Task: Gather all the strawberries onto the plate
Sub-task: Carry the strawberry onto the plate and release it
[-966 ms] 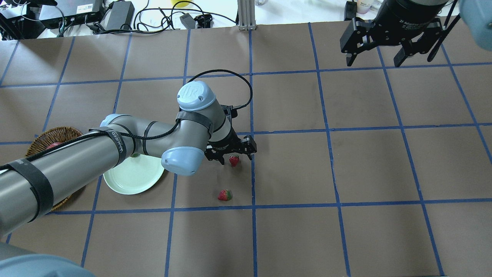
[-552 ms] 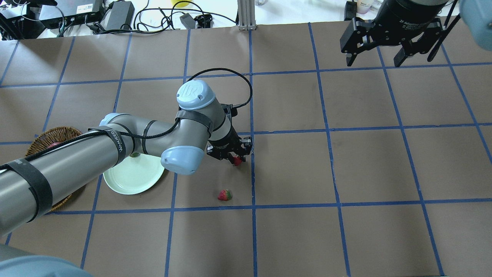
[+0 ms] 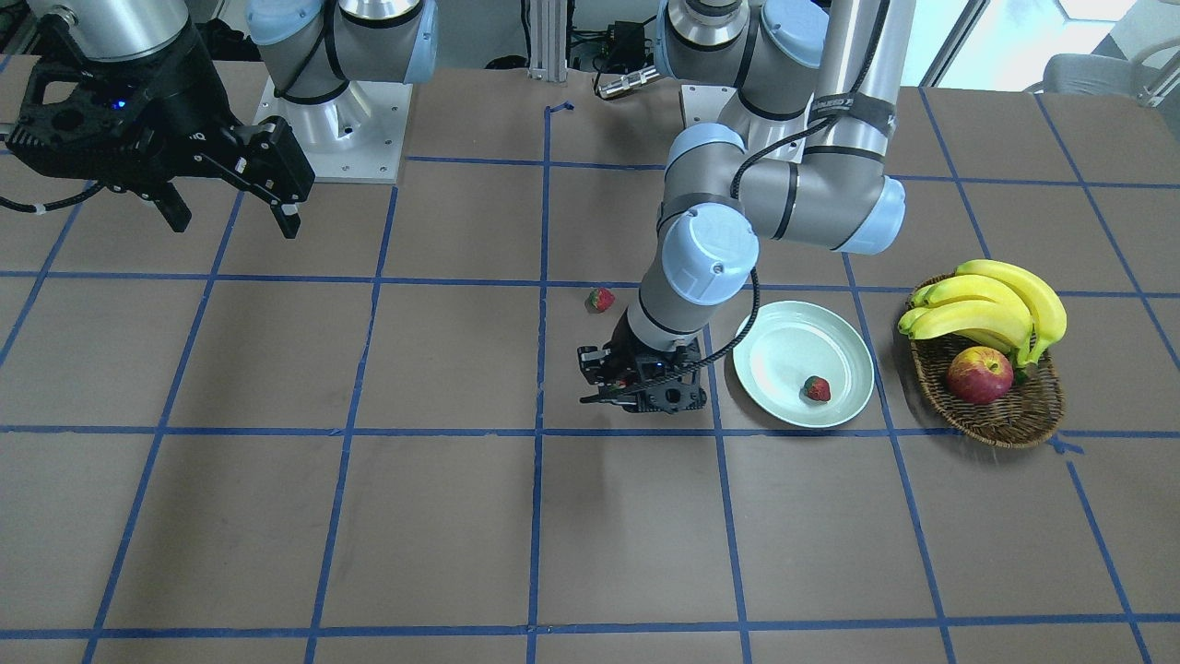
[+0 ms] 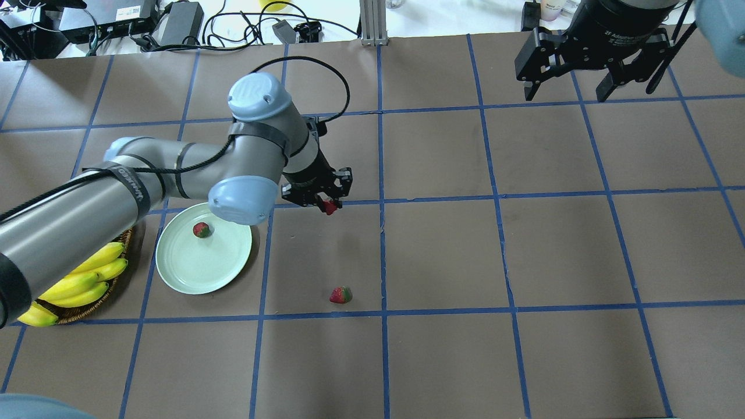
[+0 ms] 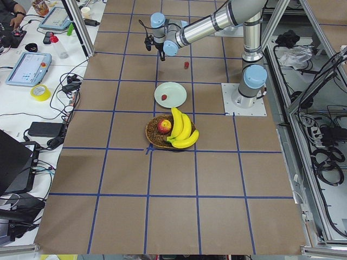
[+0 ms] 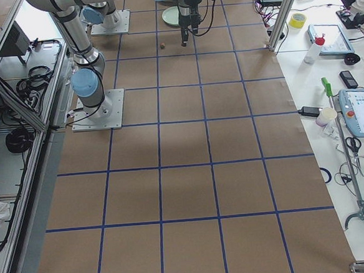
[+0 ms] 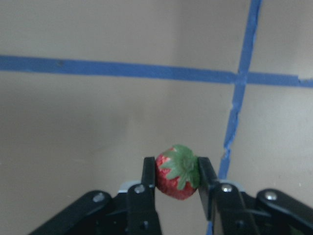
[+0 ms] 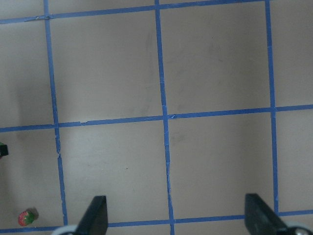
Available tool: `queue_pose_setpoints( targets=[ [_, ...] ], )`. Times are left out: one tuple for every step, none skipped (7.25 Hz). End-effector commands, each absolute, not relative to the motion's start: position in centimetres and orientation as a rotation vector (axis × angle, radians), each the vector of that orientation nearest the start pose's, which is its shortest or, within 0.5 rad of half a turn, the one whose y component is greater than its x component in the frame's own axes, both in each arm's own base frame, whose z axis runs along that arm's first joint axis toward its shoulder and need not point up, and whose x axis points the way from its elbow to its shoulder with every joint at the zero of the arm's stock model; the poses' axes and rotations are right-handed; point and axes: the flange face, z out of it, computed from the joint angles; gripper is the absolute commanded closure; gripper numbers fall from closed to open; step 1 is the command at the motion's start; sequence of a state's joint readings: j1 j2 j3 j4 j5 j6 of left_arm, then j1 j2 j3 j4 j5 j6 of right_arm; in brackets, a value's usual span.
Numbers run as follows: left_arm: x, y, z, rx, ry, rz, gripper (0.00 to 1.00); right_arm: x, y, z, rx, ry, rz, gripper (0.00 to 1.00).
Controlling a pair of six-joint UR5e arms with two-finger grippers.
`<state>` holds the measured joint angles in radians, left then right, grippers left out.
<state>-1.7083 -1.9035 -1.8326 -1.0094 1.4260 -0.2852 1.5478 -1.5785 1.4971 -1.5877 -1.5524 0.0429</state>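
Observation:
My left gripper (image 4: pixel 330 205) is shut on a small red strawberry (image 7: pixel 177 171) with a green top and holds it above the table, to the right of the plate. The wrist view shows the berry pinched between both fingers. The pale mint-green plate (image 4: pixel 204 267) holds a second strawberry (image 4: pixel 201 230), also seen in the front view (image 3: pixel 816 388). A third strawberry (image 4: pixel 341 295) lies on the table, nearer my base than the gripper. My right gripper (image 4: pixel 566 93) is open and empty, high at the far right.
A brown wicker basket (image 3: pixel 1000 420) with bananas (image 3: pixel 991 300) and a red-yellow apple (image 3: pixel 979 375) stands just left of the plate. Cables and power supplies (image 4: pixel 180 23) lie beyond the table's far edge. Blue tape lines cross the brown tabletop.
My left gripper closed on the strawberry on the table, then lifted it and moved it away from my base and left. The arm now uncovers the plate and basket. The right arm has not moved.

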Motion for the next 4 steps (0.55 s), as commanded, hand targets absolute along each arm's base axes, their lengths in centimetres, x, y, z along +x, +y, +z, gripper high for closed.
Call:
queue_pose_setpoints(
  targets=[
    [-12.8, -54.9, 26.4, -0.111, 3.108, 0.165, 1.00, 12.4, -50.0, 53.0, 0.101, 3.117, -0.153, 0.00],
    [-9.0, -54.9, 26.1, -0.103, 3.099, 0.221, 1.00, 12.4, -50.0, 53.0, 0.101, 3.117, -0.153, 0.00],
    [-5.0, -54.2, 24.6, -0.124, 3.071, 0.288, 1.00, 12.4, -50.0, 53.1, 0.101, 3.117, -0.155, 0.00],
    [-1.6, -53.1, 23.1, -0.139, 3.070, 0.354, 1.00, 12.4, -50.0, 53.1, 0.101, 3.117, -0.155, 0.00]
  ],
)
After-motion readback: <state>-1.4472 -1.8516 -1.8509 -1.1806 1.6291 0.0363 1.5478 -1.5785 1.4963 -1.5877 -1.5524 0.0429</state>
